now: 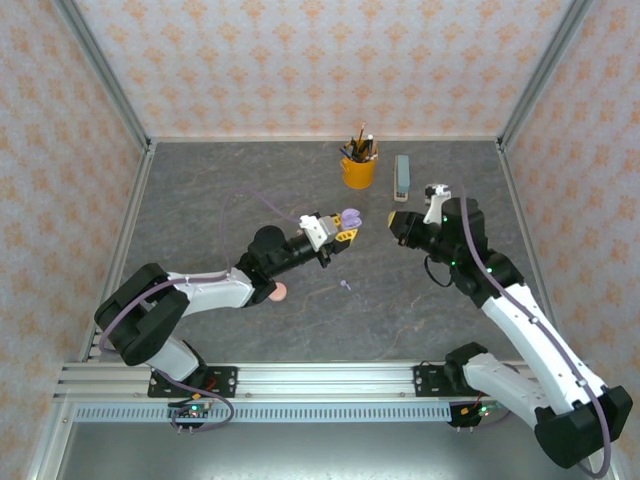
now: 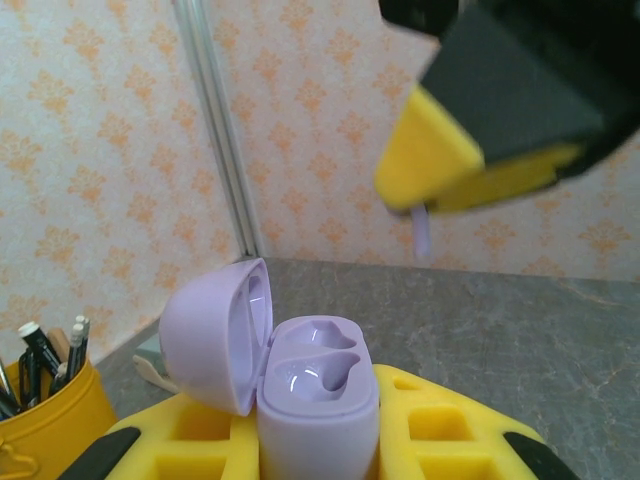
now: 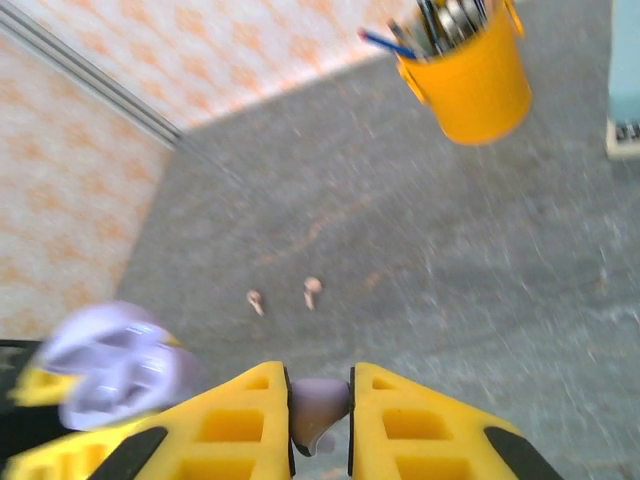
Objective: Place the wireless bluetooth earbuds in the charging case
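Right wrist | right pincer (image 3: 320, 388) grips lilac earbud (image 3: 318, 408), stem down | left pincer (image 2: 322, 445) holds case (image 2: 312, 385)

cup (image 1: 358, 170) left of stapler (image 1: 402, 177) | case (image 1: 350, 217) before cup | loose earbud (image 1: 346, 284) on table (image 1: 220, 200)

The pencil cup (image 1: 359, 170) and grey block (image 1: 402, 177) crowd the upper centre, beyond the right gripper (image 1: 397, 222). The table (image 1: 200, 190) lies open at upper left.
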Available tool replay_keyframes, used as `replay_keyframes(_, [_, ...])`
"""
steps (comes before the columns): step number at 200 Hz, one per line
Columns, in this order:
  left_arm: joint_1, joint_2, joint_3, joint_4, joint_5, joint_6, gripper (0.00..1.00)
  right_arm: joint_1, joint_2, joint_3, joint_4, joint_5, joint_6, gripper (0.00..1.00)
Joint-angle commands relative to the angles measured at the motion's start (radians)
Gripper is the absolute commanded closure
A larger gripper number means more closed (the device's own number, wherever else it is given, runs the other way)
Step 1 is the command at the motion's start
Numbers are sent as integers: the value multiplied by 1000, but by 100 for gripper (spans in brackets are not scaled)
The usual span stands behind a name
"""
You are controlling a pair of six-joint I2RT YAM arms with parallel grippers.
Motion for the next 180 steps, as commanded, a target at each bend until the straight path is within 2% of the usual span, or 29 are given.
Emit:
replay_keyframes(1, [-12,-21,43,-19,42,53,100,-8,-22,65,-20,-21,-38,83])
replay_keyframes(38, [-18,-24,76,-50,62,80,100,-7,-33,103,22,-96,-67,83])
replay_keyframes(70, [-21,-27,113,-68,80,96,100,-7,-46,76,76,-157,-131,83])
replay_keyframes(102, [-24,-29,141,-122,89,102,100,-7,-49,45,133,-222,-131,83])
replay_keyframes(180, [-29,-24,170,-134,92,91,100,-6,-34,-1,225,-238,-111,83])
